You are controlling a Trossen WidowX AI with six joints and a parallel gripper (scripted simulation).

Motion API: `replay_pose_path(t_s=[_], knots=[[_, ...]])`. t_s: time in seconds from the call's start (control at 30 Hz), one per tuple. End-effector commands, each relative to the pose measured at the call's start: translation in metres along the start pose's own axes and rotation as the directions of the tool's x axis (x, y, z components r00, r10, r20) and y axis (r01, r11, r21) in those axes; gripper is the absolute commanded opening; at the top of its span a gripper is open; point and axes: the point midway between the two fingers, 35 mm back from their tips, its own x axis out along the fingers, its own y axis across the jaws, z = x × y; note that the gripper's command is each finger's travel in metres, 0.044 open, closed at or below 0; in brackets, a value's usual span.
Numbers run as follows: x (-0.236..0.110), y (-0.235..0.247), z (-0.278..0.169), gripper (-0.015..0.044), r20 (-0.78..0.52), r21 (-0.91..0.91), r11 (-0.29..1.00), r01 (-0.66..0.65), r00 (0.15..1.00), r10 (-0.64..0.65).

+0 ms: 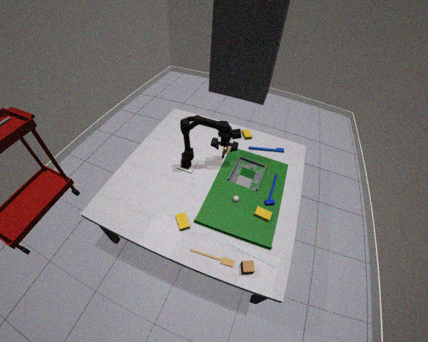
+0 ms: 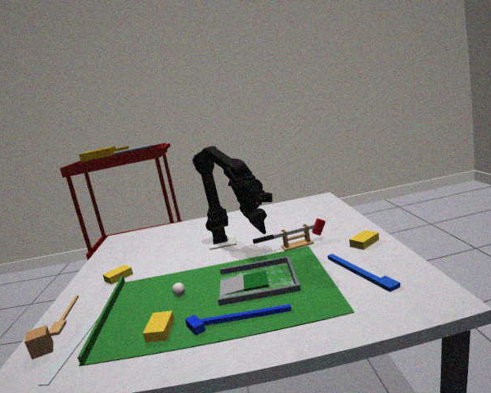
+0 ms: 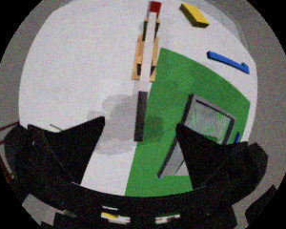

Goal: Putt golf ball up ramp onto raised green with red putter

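Observation:
The red putter (image 2: 318, 226) (image 3: 154, 7) lies level on a small wooden stand (image 2: 297, 242) behind the green mat (image 1: 225, 215) (image 2: 152, 295) (image 3: 175, 76). Its black grip (image 2: 263, 238) (image 3: 141, 111) points toward the arm. My gripper (image 1: 223, 152) (image 2: 262, 229) (image 3: 141, 124) is open and empty, pointing down just above the grip end, with a finger on each side of it in the wrist view. The white golf ball (image 1: 236, 198) (image 2: 178, 288) rests on the mat in front of the ramp. The raised green (image 1: 248, 172) (image 2: 256, 280) (image 3: 210, 121) sits inside a grey frame.
Two blue putters (image 1: 266, 149) (image 1: 271, 189) (image 2: 362, 273) (image 2: 237, 316) and yellow blocks (image 1: 247, 133) (image 1: 262, 213) (image 1: 182, 221) lie around. A wooden putter (image 1: 212, 256) and a wooden cube (image 1: 247, 266) lie near the table's front edge. A red cart (image 1: 8, 177) stands to the left.

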Motion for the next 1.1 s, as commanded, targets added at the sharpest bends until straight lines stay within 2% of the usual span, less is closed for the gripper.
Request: replay_pose_path(t_s=[0.0, 0.43, 1.07], knots=[[0.008, 0.001, -0.003, 0.044, -0.01, 0.008, 1.0, -0.006, 1.0, 0.006], [0.044, 0.0, -0.013, 0.044, -0.01, 0.008, 1.0, -0.006, 1.0, 0.006], [0.065, 0.001, -0.019, 0.044, -0.01, 0.008, 1.0, -0.006, 1.0, 0.006]])
